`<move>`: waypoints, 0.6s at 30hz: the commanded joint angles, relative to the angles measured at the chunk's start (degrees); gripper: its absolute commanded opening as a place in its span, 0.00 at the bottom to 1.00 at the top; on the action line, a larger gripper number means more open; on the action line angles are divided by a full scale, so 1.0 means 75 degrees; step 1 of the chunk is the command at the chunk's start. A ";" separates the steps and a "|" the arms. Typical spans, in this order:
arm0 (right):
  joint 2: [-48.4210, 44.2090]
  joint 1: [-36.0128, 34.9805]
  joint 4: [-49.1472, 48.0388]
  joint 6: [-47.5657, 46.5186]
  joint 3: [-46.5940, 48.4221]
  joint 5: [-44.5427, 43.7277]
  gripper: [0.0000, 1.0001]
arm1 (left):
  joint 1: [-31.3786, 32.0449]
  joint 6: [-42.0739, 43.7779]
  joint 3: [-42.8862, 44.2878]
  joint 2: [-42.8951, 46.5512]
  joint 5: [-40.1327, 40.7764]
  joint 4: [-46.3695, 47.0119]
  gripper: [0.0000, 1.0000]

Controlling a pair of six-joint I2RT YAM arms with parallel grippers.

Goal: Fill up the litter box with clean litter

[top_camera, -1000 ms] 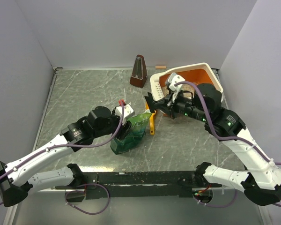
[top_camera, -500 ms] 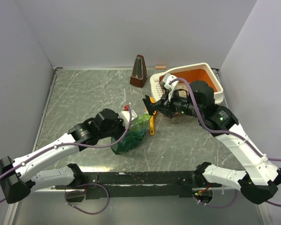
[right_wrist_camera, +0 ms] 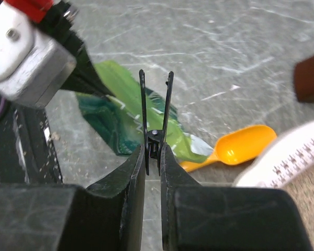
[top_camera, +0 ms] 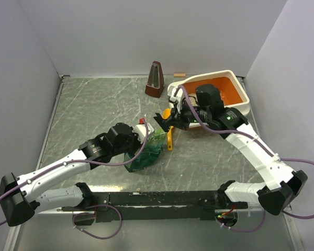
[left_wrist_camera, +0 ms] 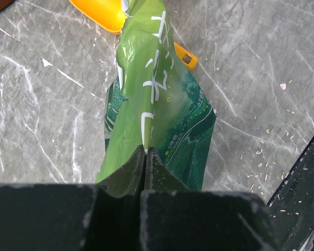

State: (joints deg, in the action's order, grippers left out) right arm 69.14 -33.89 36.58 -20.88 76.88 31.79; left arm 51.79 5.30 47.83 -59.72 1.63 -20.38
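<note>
1. The left pincer (left_wrist_camera: 145,155) is pressed together on the crinkled top edge of the green bag (left_wrist_camera: 157,104). No gap shows between its fingers.
2. The green bag extends from this grip down to the grey marbled surface (top_camera: 94,104), where its lower end rests.
3. The right pincer (right_wrist_camera: 152,151) pinches a black clip (right_wrist_camera: 156,117) at its spring end. The fingers stand almost together with only the clip between them.
4. The two thin arms of the black clip are slightly spread and point toward the green bag. The clip is just beyond the bag's upper end and is not touching it.
5. The litter box (top_camera: 227,89) sits beyond the green bag and to its right, well apart from it. The right arm reaches across the front of the box. The orange inside faces the top camera.
6. The slotted cream rim of the box is the end nearest the green bag.
7. The clean litter (right_wrist_camera: 303,212) shows as a grainy beige patch just inside that slotted rim in the right wrist view. How far it covers the floor of the box cannot be told.
8. Single pale grains lie scattered on the surface beside the green bag, on the side nearer the arm bases.
9. An orange scoop (right_wrist_camera: 243,145) lies flat on the surface at the far side of the green bag. The bag covers part of its handle.
10. A brown metronome (top_camera: 155,79) stands upright well beyond the green bag.
</note>
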 commanded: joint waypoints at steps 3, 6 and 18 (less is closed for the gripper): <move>0.0401 0.0100 0.0103 -0.2229 0.0178 0.1924 0.00 | 0.0009 -0.0144 -0.0226 0.0088 -0.0041 -0.0493 0.01; 0.0775 0.0124 0.0465 -0.2978 0.0471 0.2252 0.00 | 0.0009 -0.0261 -0.0272 0.0205 0.0040 -0.0458 0.01; 0.2159 0.0182 0.1836 -0.5242 0.1596 0.3097 0.00 | 0.0020 -0.0425 -0.0471 0.0685 -0.0135 -0.0212 0.01</move>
State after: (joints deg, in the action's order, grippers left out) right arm 83.94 -33.10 46.68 -51.62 83.85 49.71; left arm 51.79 3.33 45.32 -55.81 1.41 -19.29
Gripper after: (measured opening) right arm 0.176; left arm 0.025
